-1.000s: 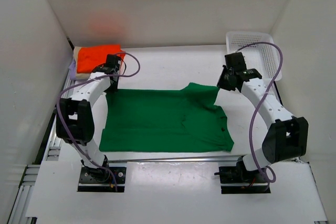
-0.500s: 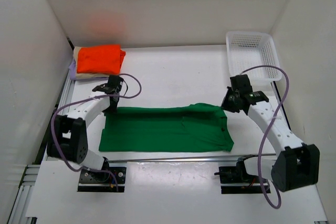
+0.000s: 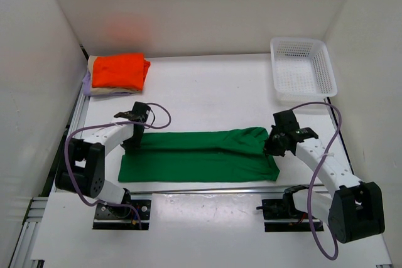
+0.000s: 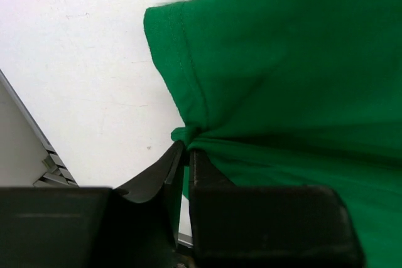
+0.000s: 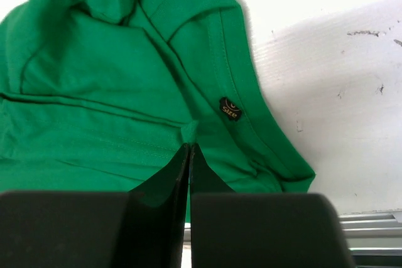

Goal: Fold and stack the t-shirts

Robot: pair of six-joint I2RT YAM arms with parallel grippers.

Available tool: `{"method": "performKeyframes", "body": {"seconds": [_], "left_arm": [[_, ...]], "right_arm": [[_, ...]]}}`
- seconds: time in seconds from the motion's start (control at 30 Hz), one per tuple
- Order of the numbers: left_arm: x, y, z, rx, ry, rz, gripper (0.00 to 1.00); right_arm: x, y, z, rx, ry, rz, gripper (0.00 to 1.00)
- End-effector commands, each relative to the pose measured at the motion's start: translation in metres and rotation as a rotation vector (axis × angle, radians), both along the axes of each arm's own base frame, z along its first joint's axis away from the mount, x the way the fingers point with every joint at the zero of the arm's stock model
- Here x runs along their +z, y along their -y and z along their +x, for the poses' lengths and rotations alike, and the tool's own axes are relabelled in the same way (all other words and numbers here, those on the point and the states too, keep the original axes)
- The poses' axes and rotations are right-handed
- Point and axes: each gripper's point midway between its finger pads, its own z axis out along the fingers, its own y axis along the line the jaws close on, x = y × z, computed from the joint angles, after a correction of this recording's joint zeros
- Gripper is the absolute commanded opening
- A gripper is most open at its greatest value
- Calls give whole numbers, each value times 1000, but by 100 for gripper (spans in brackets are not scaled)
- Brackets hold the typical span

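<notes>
The green t-shirt (image 3: 201, 155) lies as a long band near the table's front edge, its far half folded over toward the front. My left gripper (image 3: 133, 137) is nearly shut on its far left corner, with a bunch of cloth pinched at the tips (image 4: 186, 145) and the shirt (image 4: 282, 80) spreading to the right. My right gripper (image 3: 271, 144) is shut on the folded edge at the right end, a small tuft nipped between the tips (image 5: 189, 144) beside the size label (image 5: 230, 108). The orange-red t-shirt (image 3: 119, 70) tops a folded stack at the far left, with beige (image 3: 92, 61) and lavender (image 3: 88, 87) edges showing beneath.
A white mesh basket (image 3: 298, 41) stands at the far right corner. The table's metal front rail (image 3: 201, 189) runs just below the green shirt. White walls close in the left, back and right sides.
Both grippers have come toward the front with the green shirt's far edge, folding the wide spread shirt into a narrow band. The left jaws have eased very slightly.
</notes>
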Motion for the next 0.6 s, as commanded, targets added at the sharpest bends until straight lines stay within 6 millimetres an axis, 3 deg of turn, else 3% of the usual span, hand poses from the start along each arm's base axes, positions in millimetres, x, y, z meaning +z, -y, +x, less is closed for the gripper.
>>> {"method": "performKeyframes", "body": {"seconds": [0.0,0.17,0.27,0.33,0.37,0.43,0.47,0.5,0.53,0.57], "left_arm": [[3,1,3,-1,25,-2,21],[5,9,-21,-16,-51,-70,63],[28,21,-23,-31,-55,-145,68],[44,38,-15,-45,-36,-245,69],[68,49,4,-63,26,-294,71],[83,86,18,-145,12,-396,72],[109,106,38,-194,67,-444,72],[119,123,45,-236,68,-479,72],[116,147,47,-280,15,-533,72],[138,181,56,-370,49,-582,72]], "right_arm": [[2,-3,2,-5,24,17,0],[-1,1,1,-24,20,1,0],[-1,1,1,-24,20,1,0],[-1,1,1,-24,20,1,0],[-1,1,1,-24,20,1,0],[-5,-3,-1,-12,7,23,0],[-11,-2,-5,-12,-15,16,0],[-13,-2,-4,-12,-20,15,0],[-12,-4,-4,-18,-23,27,0],[-16,-4,-4,-18,-29,26,0]]}}
